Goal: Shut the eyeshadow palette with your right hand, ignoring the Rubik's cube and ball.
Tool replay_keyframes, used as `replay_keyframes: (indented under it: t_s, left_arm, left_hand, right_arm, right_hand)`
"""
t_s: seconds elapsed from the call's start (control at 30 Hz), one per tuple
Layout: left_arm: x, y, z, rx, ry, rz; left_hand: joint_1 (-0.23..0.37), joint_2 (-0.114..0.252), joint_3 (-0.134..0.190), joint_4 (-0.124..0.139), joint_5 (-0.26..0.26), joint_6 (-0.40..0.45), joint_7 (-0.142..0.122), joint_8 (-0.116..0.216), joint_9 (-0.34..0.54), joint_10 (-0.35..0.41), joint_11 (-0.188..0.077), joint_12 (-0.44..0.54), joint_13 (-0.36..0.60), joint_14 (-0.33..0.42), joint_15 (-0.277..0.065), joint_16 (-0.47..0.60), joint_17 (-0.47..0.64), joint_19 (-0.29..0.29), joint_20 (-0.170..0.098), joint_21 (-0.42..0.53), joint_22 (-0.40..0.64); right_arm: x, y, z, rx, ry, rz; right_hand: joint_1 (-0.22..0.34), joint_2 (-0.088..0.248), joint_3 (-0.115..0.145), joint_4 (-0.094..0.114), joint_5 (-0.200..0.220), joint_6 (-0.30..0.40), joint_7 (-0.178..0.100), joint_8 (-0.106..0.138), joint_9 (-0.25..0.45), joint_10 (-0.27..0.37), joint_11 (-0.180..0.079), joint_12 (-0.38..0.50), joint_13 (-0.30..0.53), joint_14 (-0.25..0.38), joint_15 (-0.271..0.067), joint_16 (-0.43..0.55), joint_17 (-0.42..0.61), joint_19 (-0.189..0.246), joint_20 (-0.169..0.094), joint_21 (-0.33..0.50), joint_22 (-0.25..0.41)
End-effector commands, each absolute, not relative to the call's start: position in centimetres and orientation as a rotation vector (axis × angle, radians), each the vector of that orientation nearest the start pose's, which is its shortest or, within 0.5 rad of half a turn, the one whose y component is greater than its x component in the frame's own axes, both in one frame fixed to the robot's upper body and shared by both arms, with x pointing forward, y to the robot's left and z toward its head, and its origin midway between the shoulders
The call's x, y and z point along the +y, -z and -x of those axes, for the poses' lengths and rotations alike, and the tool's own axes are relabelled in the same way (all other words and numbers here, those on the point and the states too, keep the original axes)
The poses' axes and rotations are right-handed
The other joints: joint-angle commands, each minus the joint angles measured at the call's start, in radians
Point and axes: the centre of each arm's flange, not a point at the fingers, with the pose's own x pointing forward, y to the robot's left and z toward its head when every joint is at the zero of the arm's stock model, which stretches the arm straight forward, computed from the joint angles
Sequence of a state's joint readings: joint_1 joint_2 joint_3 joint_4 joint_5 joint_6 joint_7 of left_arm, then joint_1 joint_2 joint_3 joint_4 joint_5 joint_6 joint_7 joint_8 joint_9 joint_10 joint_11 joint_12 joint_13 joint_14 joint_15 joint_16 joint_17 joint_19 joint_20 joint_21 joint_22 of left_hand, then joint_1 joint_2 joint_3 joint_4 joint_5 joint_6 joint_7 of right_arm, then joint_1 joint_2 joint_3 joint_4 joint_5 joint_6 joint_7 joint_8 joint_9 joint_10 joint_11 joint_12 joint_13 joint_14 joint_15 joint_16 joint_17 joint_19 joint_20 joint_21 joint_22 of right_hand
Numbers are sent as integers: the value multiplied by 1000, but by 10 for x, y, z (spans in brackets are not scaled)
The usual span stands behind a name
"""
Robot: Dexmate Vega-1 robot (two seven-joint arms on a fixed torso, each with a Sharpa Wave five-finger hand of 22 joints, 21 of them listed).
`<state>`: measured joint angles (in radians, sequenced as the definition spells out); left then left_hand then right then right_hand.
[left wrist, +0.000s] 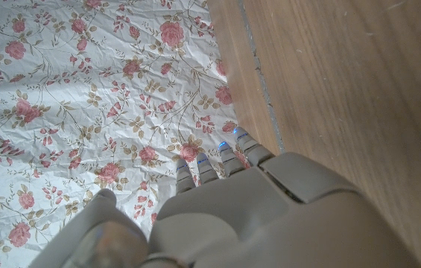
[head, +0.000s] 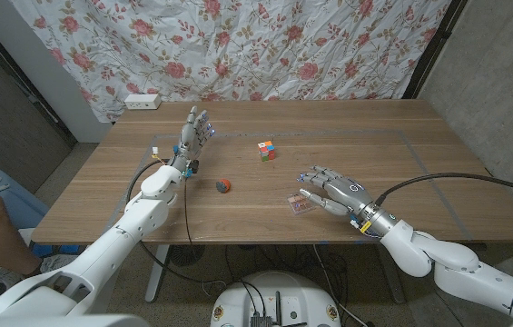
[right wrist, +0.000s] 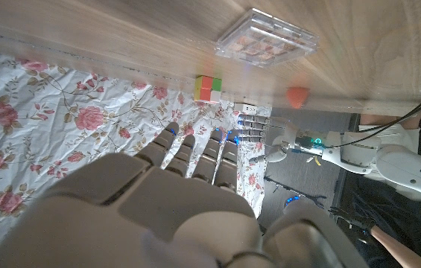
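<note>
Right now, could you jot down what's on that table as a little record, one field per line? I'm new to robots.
palette: clear eyeshadow palette near the table's front edge; in the right wrist view its lid looks down
right hand: right hand just beside the palette, fingers spread, holding nothing
left hand: left hand level above the table's left part, fingers pointing to the back, holding nothing
cube: Rubik's cube mid-table, apart from both hands
ball: small orange-red ball between cube and front edge
surface: wooden table
backdrop: floral cloth
</note>
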<state>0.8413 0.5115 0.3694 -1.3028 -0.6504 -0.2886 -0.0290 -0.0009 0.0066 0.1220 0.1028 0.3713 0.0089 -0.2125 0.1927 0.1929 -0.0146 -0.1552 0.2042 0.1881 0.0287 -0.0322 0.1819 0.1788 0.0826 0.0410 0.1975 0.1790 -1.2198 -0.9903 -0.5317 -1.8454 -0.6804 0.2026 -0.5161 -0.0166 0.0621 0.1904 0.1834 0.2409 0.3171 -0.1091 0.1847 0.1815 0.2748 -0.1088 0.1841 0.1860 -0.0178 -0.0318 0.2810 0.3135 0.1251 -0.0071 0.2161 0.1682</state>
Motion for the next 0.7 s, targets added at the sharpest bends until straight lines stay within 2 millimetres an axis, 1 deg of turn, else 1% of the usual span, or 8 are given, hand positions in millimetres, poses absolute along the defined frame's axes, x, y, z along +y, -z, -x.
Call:
replay_keyframes:
  t_s: [0.03,0.23,0.43,0.7]
  left_arm:
    - [290,27,-652,-593,207,42]
    - [290,27,-652,-593,206,42]
    - [290,27,-652,-593,206,42]
    - [290,27,-652,-593,206,42]
  left_hand:
    - [6,8,10,-2,3,-2,-7,5,4,-1,-6,5,4,5,-24,7,5,7,0,4,4]
    - [6,8,10,-2,3,-2,-7,5,4,-1,-4,5,4,4,-24,6,5,7,1,4,4]
    - [6,8,10,-2,4,-3,-7,5,4,-1,-7,5,4,4,-22,6,5,7,2,4,4]
    - [6,8,10,-2,3,-3,-7,5,4,0,-6,5,4,4,-23,6,5,7,1,4,4]
  right_arm:
    - [-234,122,-512,-979,-120,1350]
    - [-237,115,-521,-971,-113,1313]
    - [-242,109,-531,-963,-102,1286]
    - [-251,100,-545,-946,-80,1240]
  right_hand:
    - [7,91,-1,-1,5,-15,-5,-5,0,-13,6,-5,1,5,-20,-3,-1,8,3,-1,2]
    - [8,91,-2,-2,6,-32,-3,-8,0,-26,12,-5,1,14,-15,-2,-3,15,2,-2,2]
    - [10,90,-2,-4,7,-37,-1,-7,0,-32,13,-5,1,24,-16,-1,-6,24,-1,-2,1]
    - [17,91,2,-9,10,-47,1,-4,-1,-45,21,-2,1,67,-2,7,-15,57,-6,2,0]
